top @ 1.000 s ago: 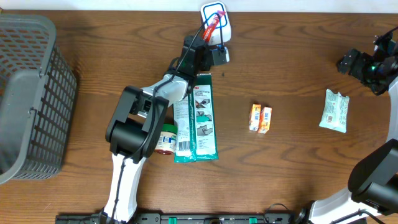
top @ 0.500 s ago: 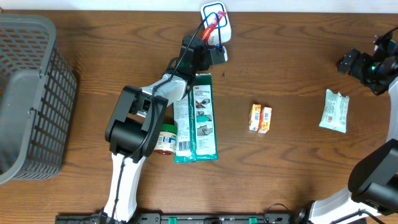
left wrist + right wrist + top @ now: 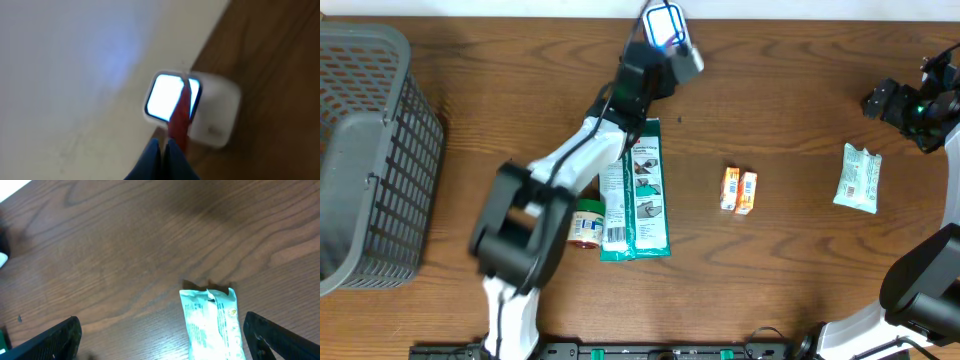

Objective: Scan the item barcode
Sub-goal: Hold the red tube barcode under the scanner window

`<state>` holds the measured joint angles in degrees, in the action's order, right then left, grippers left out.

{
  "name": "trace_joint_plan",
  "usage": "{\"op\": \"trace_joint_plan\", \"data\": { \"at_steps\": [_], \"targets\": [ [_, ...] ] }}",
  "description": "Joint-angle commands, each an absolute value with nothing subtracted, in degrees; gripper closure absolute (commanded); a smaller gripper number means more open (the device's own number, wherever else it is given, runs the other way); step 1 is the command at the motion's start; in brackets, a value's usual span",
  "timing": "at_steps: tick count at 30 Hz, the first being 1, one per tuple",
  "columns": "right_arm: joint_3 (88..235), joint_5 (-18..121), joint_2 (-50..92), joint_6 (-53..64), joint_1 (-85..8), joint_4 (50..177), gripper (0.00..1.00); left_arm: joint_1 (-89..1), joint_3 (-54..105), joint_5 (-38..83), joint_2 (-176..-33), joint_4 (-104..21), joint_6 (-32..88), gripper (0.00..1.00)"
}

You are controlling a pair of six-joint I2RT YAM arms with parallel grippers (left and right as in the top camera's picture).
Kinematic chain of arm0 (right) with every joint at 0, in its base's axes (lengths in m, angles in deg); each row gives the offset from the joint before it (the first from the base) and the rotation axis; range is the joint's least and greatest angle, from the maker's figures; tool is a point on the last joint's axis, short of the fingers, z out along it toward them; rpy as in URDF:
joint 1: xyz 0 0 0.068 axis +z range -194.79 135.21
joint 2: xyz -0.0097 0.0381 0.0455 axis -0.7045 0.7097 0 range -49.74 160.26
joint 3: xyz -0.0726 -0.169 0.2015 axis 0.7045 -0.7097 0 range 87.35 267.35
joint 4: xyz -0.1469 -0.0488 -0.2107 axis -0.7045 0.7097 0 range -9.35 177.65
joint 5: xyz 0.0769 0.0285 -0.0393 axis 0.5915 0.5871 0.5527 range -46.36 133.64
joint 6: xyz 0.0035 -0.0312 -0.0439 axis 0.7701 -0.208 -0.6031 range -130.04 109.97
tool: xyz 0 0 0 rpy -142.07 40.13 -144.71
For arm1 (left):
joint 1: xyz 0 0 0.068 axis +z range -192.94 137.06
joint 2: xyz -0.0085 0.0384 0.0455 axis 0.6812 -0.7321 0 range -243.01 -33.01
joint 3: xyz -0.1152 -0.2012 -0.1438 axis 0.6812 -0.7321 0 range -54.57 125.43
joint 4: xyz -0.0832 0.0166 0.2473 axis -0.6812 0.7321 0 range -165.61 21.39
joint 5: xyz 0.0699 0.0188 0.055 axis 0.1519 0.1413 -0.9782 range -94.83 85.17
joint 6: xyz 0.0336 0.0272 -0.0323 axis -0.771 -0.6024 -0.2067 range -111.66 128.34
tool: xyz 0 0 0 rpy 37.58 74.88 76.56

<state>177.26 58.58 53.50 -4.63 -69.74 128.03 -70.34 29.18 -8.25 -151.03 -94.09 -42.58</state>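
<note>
The gray basket (image 3: pixel 365 150) sat at 9 o'clock. At 12 o'clock the left gripper (image 3: pixel 161 150), clenched on a slim red item (image 3: pixel 181 117), possibly a pen, held it across the lit scanner (image 3: pixel 215 115). At 3 o'clock the right gripper (image 3: pixel 161 322) hung released beside a pale packet (image 3: pixel 212 325).

Left arm stretched forward — left gripper (image 3: pixel 161 146) pinched on a red item (image 3: pixel 181 116); right gripper (image 3: pixel 164 336) spread wide.

- Left arm (image 3: pixel 575 150): white links, bulky black joint housings, black cable along the forearm
- Right arm (image 3: pixel 920 276): same white and black
- Right gripper (image 3: pixel 161 319): flat black fingers (image 3: pixel 52 339)
</note>
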Motion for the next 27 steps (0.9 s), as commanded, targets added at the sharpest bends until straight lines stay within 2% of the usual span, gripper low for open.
{"op": "trace_joint_plan", "data": {
  "at_steps": [1,8,14,18,21,24,27],
  "targets": [
    [177.2,58.5,53.7,-5.2,-69.8,128.0,0.01,-72.1,30.0,0.0,-139.8,-86.2,-17.3,0.93],
    [177.2,58.5,53.7,-5.2,-69.9,128.0,0.01,-73.2,30.0,17.6,-134.3,-71.1,11.1,0.93],
    [177.2,58.5,53.7,-5.2,-69.9,128.0,0.01,-77.2,29.9,19.9,-137.5,-64.6,27.3,0.93],
    [177.2,58.5,53.7,-5.2,-69.9,128.0,0.01,-81.7,29.9,25.3,-141.3,-65.5,29.0,0.93],
    [177.2,58.5,53.7,-5.2,-69.9,128.0,0.01,-84.7,29.9,24.8,-142.2,-65.5,28.0,0.93],
    [177.2,58.5,53.7,-5.2,-69.9,128.0,0.01,-86.4,29.9,16.4,-141.7,-64.1,24.4,0.92],
    [177.2,58.5,53.7,-5.2,-69.9,128.0,0.01,-86.3,29.9,7.7,-140.1,-61.0,23.2,0.87]
  ]
}}
